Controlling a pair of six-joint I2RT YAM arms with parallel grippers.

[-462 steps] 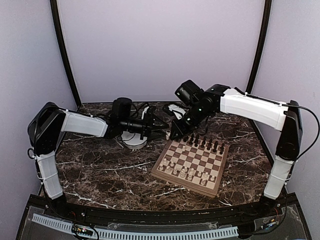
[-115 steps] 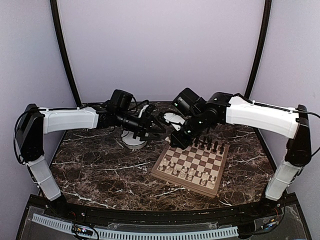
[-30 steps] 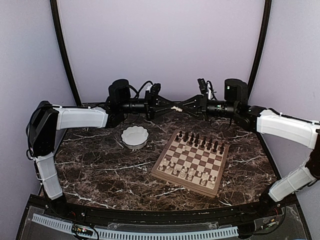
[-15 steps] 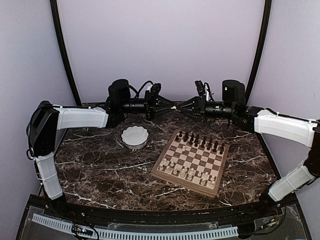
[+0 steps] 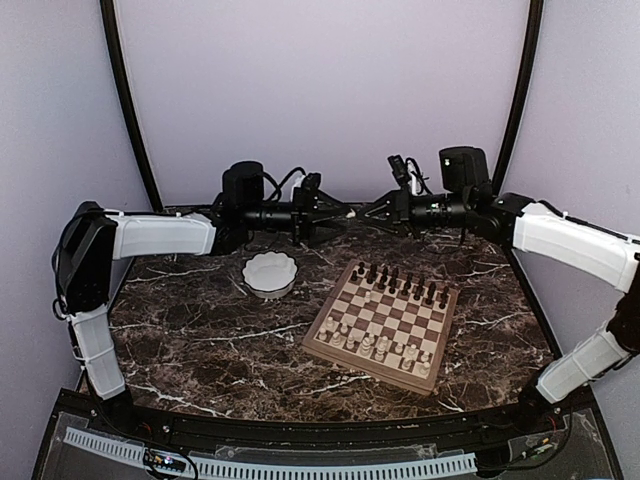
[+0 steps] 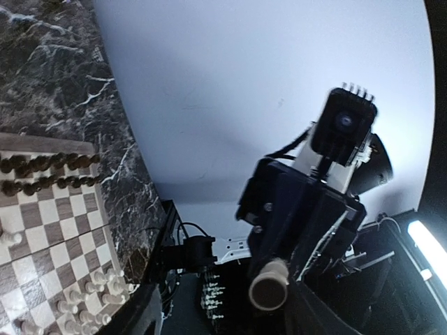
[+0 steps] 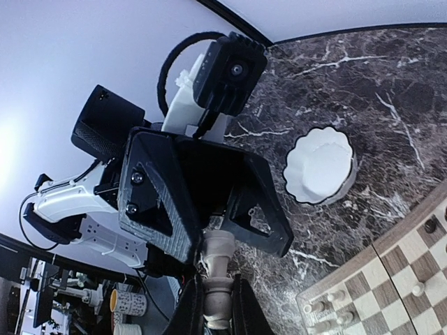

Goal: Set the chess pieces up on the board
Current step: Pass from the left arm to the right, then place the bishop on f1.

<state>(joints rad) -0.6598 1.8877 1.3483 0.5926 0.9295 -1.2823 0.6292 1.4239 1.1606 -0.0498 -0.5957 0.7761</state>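
- The marble table [image 5: 200, 340] has its widest bare stretch at the near left, running from the front edge up to the bowl [image 5: 247, 275]. The two arms are bolted at the front corners.
- The board [image 5: 395, 318] lies right of centre, turned at an angle to the table's edges. Its nearest corner comes close to the front edge, and a strip of bare marble separates its right corner from the table's right side.
- The cream chess pieces [image 5: 385, 350] stand in rows along the board's near side and the dark chess pieces [image 5: 405, 285] along its far side. The squares between them are mostly bare.
- The bowl, white and scalloped, stands just left of the board's far corner, apart from it. Only its own white inside shows.
- Past the bowl and board, above the back of the table, both arms reach in level from either side. They meet tip to tip in the air, with free room beneath them.
- The right gripper [image 5: 372, 212] is pinched narrow around a cream chess piece [image 7: 218, 279], whose free end points at the other arm.
- The left gripper [image 5: 338, 212] stands wide, with its fingers spread to either side of that free end. In the left wrist view they are clear of it.
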